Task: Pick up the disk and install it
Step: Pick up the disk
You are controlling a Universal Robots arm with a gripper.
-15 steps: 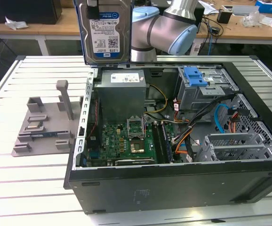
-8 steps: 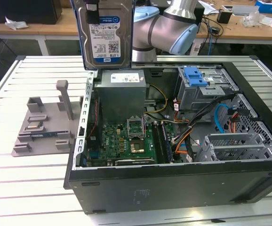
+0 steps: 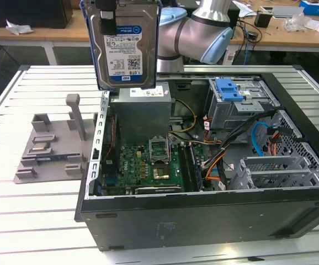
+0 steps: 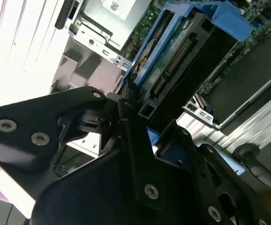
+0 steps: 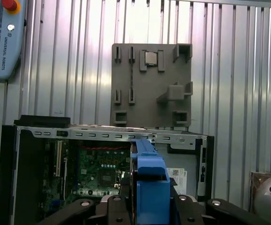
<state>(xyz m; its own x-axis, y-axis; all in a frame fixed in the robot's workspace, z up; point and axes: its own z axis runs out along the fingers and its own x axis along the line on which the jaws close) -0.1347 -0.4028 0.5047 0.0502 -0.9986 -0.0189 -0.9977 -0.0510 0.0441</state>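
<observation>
The gripper (image 3: 109, 14) is shut tight on the disk (image 3: 125, 47) and holds it up in the air. The disk stands on its edge in the upper middle of the exterior view, label facing out. It hangs over the open computer case (image 3: 203, 221), just above the grey metal box (image 3: 143, 110). 1 grey tray (image 3: 54, 149) lies on the table (image 3: 16, 221) at the exterior view's left.

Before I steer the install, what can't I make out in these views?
1. The gripper: cut off by the exterior view's top edge, above the disk.
2. The disk's label: turned away in both wrist views.
3. The grey box: its top is hidden behind the disk, exterior view.
4. The cage: its inside is hidden by the blue latch and cables, exterior view.
</observation>
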